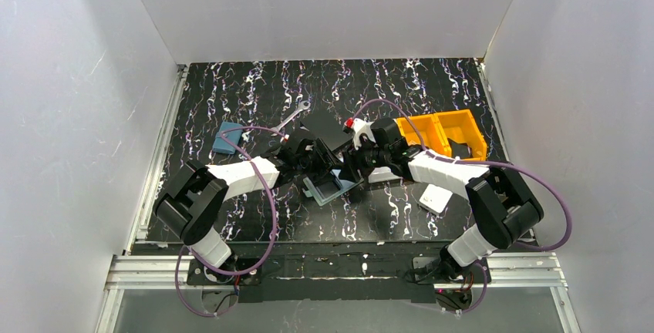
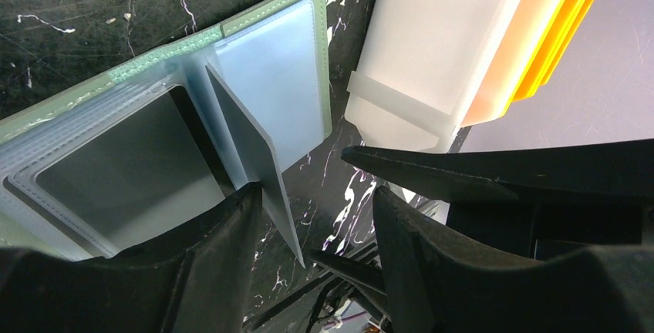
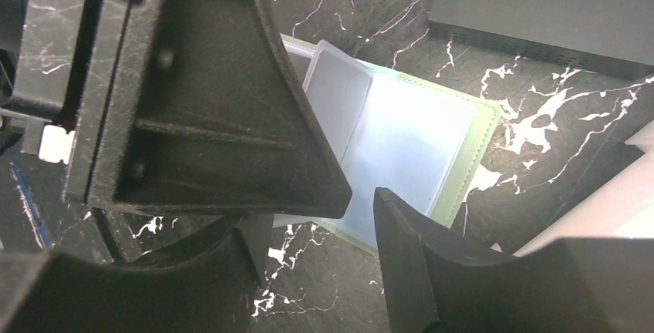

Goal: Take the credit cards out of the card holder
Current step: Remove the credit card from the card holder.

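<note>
Mint-green stitched material edges the flat folding card holder (image 1: 330, 189), which is laid open on the black marbled table (image 1: 254, 94), just ahead of both sets of fingers. The left gripper (image 2: 318, 194) is held well apart, and a raised clear plastic sleeve leaf (image 2: 247, 140) is seen between its fingers, unclamped. The right gripper (image 3: 312, 213) is likewise spread, and nothing is held.

The desk (image 1: 254, 86) carries one card holder (image 1: 330, 188), one blue pouch (image 1: 226, 138), one wrench (image 1: 291, 117), one black plate (image 1: 324, 127), one white box (image 1: 436, 198) and two orange bins (image 1: 423, 134)
</note>
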